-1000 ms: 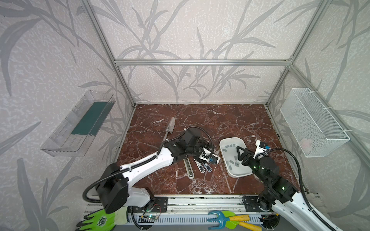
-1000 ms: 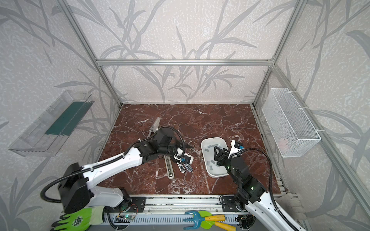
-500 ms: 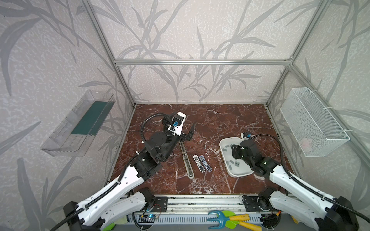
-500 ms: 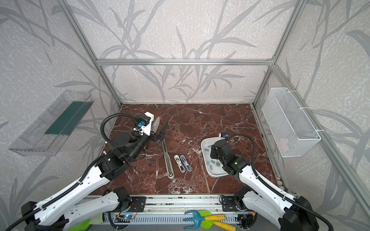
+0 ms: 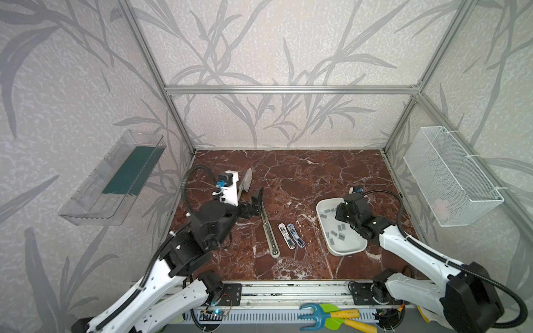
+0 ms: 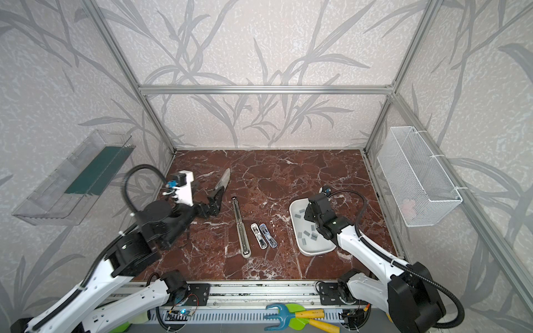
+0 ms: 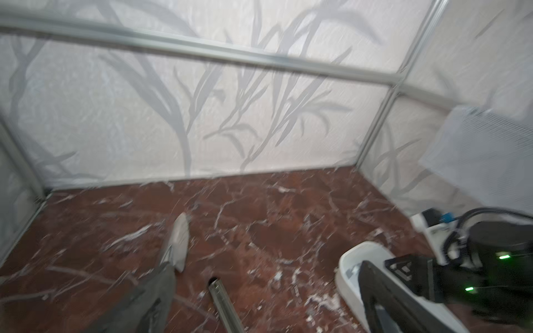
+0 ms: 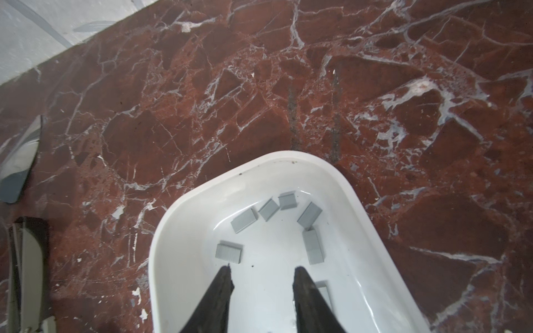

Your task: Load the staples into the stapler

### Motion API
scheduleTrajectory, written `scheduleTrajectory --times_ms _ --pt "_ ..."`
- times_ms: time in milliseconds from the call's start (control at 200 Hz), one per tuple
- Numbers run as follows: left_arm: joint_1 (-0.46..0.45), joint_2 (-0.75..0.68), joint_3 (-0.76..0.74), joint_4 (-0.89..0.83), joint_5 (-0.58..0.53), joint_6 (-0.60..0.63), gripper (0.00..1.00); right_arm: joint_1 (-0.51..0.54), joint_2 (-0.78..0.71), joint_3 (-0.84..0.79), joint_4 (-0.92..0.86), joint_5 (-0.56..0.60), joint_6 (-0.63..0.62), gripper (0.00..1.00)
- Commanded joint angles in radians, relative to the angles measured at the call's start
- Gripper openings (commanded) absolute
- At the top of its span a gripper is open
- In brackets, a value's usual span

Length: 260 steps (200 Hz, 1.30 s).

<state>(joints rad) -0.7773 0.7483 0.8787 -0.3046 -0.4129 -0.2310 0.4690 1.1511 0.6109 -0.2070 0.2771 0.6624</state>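
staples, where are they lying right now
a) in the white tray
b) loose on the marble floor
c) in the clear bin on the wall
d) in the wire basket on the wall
a: the right wrist view shows the grey staples scattered inside the white tray, with the right claw open and empty just above them.

Grey metal staple strips [image 8: 229, 253] lie in a white tray [image 5: 350, 252], right of two small clear staplers [image 5: 287, 237].
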Motion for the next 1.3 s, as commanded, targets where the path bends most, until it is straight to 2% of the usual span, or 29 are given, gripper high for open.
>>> scheduleTrajectory --times_ms 0,40,75,205,315,455,560,690,935,1294 --pt "0.008 0.090 -0.078 0.040 -0.252 0.121 0.99 -0.012 0.084 0.036 -0.053 0.051 -0.070 0.38" --pt "0.013 0.108 -0.114 0.062 -0.295 0.119 0.99 -0.021 0.123 0.054 -0.076 0.047 -0.085 0.37" --pt "0.024 0.116 -0.150 0.099 -0.285 0.112 0.99 -0.027 0.148 0.067 -0.090 0.042 -0.093 0.37" --pt "0.106 0.110 -0.248 0.239 -0.059 0.095 0.99 -0.040 0.234 0.094 -0.093 -0.008 -0.143 0.37" --pt "0.165 0.117 -0.238 0.246 -0.109 0.085 0.99 -0.054 0.303 0.139 -0.141 -0.028 -0.162 0.36" --pt "0.194 0.115 -0.245 0.269 -0.013 0.094 0.99 -0.064 0.348 0.212 -0.228 -0.019 -0.170 0.35" --pt "0.198 0.121 -0.237 0.264 -0.037 0.104 0.99 -0.094 0.371 0.217 -0.232 -0.030 -0.164 0.35" --pt "0.203 0.122 -0.234 0.266 -0.041 0.109 0.99 -0.138 0.396 0.209 -0.216 -0.105 -0.164 0.33" --pt "0.207 0.124 -0.240 0.288 -0.050 0.118 0.99 -0.159 0.427 0.223 -0.215 -0.150 -0.179 0.33" --pt "0.211 0.117 -0.258 0.310 -0.036 0.127 0.99 -0.166 0.503 0.290 -0.252 -0.148 -0.179 0.30"
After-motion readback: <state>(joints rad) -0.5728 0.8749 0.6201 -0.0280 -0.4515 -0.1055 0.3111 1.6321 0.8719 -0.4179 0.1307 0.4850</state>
